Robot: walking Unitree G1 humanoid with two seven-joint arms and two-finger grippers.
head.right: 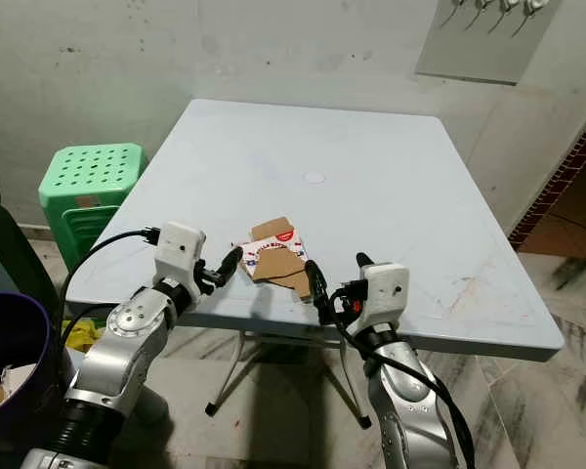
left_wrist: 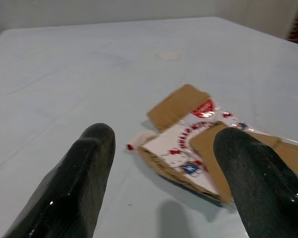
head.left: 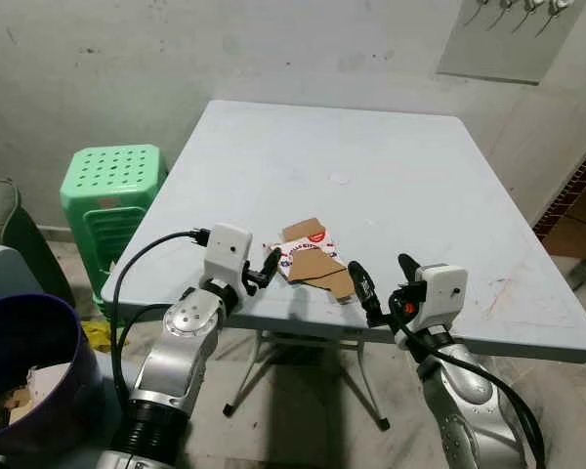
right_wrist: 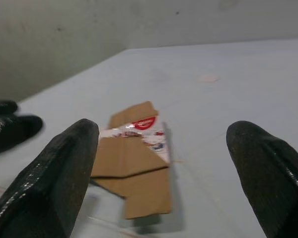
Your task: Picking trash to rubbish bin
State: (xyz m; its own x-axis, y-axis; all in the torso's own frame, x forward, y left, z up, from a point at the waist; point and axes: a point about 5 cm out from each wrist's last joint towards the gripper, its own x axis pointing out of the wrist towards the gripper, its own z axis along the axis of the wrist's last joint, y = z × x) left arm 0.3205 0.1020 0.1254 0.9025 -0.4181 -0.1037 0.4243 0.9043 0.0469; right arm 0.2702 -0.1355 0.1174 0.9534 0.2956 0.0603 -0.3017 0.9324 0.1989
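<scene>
Trash: flattened carton (head.left: 311,260) lies on table (head.left: 400,186), frame centre, ungrabbed.
Left gripper (head.left: 264,270): fingers apart, beside it.
Right gripper (head.left: 383,283): fingers spread, near.
Bin (head.left: 24,371): lower left, awaiting.

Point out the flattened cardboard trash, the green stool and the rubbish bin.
flattened cardboard trash (head.left: 314,264), left eye view, brown flap.
green stool (head.left: 112,172), left eye view, perforated seat.
rubbish bin (head.left: 34,322), left eye view, dark rim.

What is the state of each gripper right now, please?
Left gripper: open, empty, beside the flattened cardboard packet on the table.
Right gripper: open, empty, just short of the packet.
</scene>
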